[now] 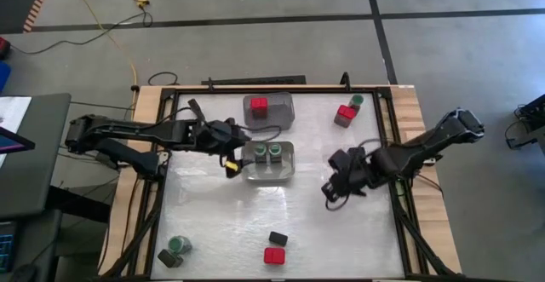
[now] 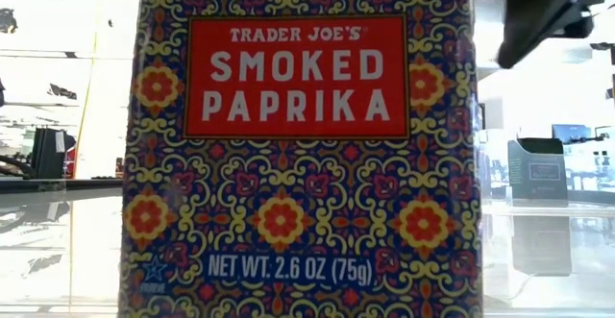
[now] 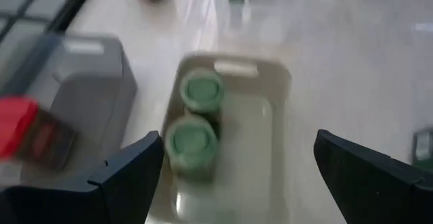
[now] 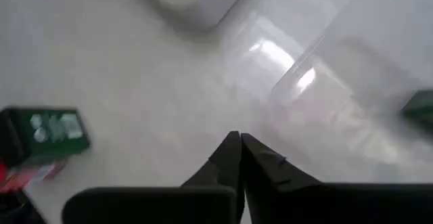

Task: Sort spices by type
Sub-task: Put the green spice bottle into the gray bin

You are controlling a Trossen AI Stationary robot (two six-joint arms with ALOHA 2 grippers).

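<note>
The left tool (image 1: pixel 232 164) hangs wide open and empty beside the green-lidded jars (image 1: pixel 266 152); lowering could topple them. The right tool (image 1: pixel 330 190) is shut, empty.

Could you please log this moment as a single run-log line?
left gripper: jaws open over bin holding two green-lidded jars | right gripper: jaws shut, empty, above table

A glossy white tabletop (image 1: pixel 324 231) framed in pale wood is seen from above. At twelve o'clock a clear bin (image 1: pixel 269 109) is set, a second bin (image 1: pixel 269 161) near the centre. A red-topped container (image 1: pixel 346 114) and a green-lidded jar (image 1: pixel 356 101) stand at one o'clock. At six, a dark tin (image 1: pixel 278 238) and a red-topped container (image 1: pixel 274 256) lie close together; at seven, a green-lidded jar (image 1: pixel 179 245) beside a dark tin (image 1: pixel 169 258).
</note>
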